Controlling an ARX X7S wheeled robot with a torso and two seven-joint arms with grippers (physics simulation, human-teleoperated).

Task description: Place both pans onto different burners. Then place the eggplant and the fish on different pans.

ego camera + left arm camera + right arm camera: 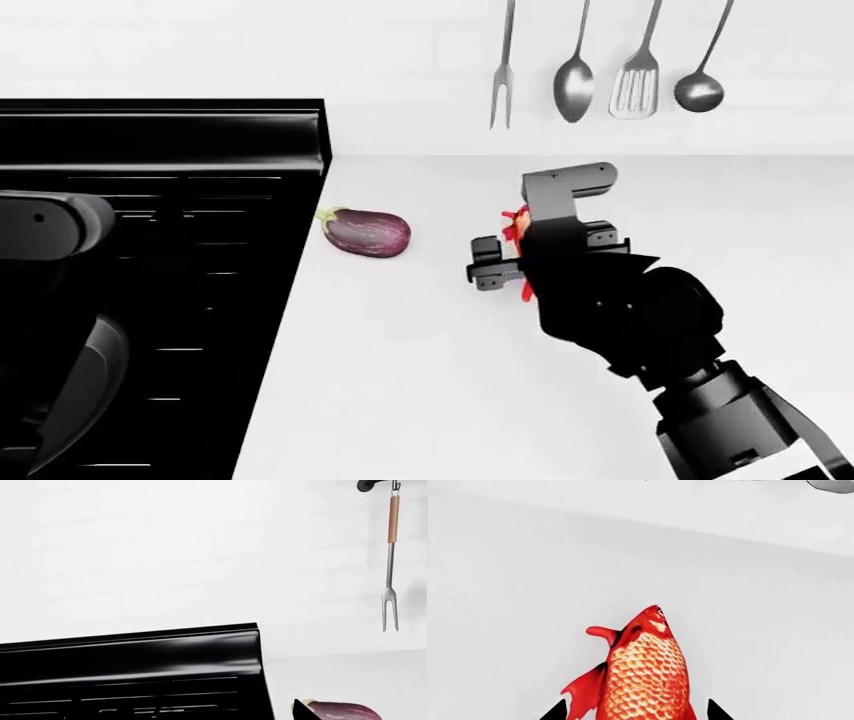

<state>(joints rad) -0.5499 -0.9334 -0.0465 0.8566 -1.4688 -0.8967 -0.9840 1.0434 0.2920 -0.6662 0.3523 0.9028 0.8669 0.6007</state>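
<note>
Right gripper: the black right gripper (pixel 523 262) hangs over the white counter (pixel 441 400), its two dark fingertips (pixel 555 711) set on either side of the fish's body; whether they press it I cannot tell.
Fish: the scaly red-orange fish with bright red fins (pixel 640 675) lies on the counter between those tips, head pointing away from the wrist camera (in the head view only slivers of red show beside the gripper).
Eggplant: the small glossy dark purple eggplant (pixel 364 232) lies on the counter just beside the stove's right edge, well apart from the fish; its end also shows low in the left wrist view (pixel 343 712).
Left gripper: the dark gripper shows over the stove; a fingertip shows at the bottom of the left wrist view.
Stove: glossy black gas stove (pixel 160 300) with grate bars (pixel 153 700) and a raised back panel.
Wall: a two-pronged metal fork with a wooden handle (pixel 391 560), two spoons (pixel 575 80) and a slotted spatula (pixel 635 85) hang above the counter.
</note>
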